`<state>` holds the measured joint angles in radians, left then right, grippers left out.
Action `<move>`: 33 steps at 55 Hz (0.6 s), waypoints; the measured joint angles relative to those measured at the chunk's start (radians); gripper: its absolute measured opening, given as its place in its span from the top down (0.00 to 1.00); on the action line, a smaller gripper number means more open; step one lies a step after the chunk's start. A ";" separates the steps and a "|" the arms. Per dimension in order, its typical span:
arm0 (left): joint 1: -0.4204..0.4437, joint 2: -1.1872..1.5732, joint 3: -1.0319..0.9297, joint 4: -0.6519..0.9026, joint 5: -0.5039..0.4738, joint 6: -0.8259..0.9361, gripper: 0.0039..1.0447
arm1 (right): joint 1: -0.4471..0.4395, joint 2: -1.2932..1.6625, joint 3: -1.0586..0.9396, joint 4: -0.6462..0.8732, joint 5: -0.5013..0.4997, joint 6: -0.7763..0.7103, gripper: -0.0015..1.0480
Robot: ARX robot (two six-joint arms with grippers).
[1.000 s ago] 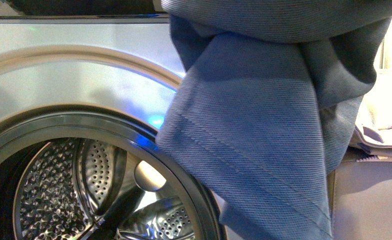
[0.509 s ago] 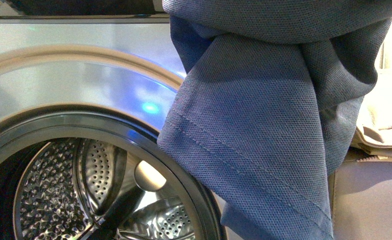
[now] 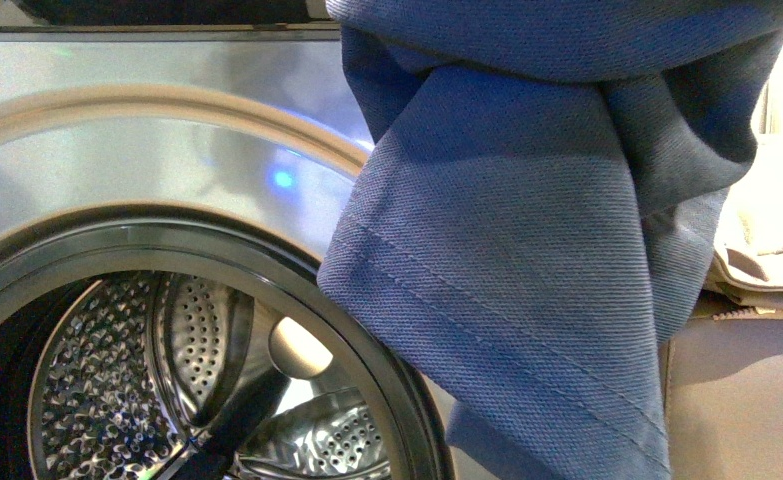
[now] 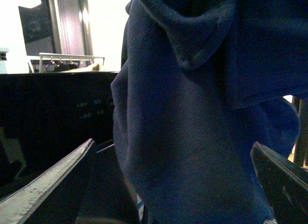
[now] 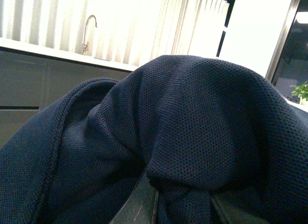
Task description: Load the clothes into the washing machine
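**Front view.** Shows the clothes — a blue-grey knit garment with a double-stitched hem — hanging in mid-air just right of the porthole of the washing machine, still outside it. Places the lower left edge of the hem across the right side of the porthole's dark rim; cannot tell whether touching. Shows the perforated steel drum exposed through the porthole. Places a cream fabric further right of the porthole, partly behind the garment.

**Left wrist view.** Shows the left gripper with jaws spread wide and clamped on nothing. Places a dark fold of the clothes hanging down between the two fingers; cannot tell whether brushing either one.

**Right wrist view.** Shows the right gripper with jaws drawn close together, pinching a bunched fold of the clothes — the rest mounded over and around the fingers, hiding most of them. Shows only the finger bases clear of the knit.
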<state>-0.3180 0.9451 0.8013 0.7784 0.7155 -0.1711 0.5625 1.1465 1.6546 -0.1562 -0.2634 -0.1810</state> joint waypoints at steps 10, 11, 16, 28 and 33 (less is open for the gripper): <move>-0.103 0.010 0.001 0.125 0.010 -0.083 0.06 | 0.000 0.000 0.000 0.000 0.000 0.000 0.87; -0.109 0.010 0.001 0.126 0.010 -0.085 0.06 | 0.000 0.000 0.000 0.000 0.000 0.000 0.87; -0.166 0.014 0.014 0.090 -0.014 -0.066 0.06 | 0.000 0.000 0.000 0.000 0.000 0.000 0.87; -0.283 0.064 0.090 -0.051 -0.121 0.070 0.06 | 0.000 0.000 0.000 0.000 0.000 0.000 0.87; -0.320 0.098 0.119 -0.081 -0.183 0.130 0.06 | 0.000 0.000 0.000 0.000 0.000 -0.001 0.87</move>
<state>-0.6380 1.0435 0.9203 0.6975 0.5323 -0.0406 0.5625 1.1461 1.6546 -0.1562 -0.2630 -0.1818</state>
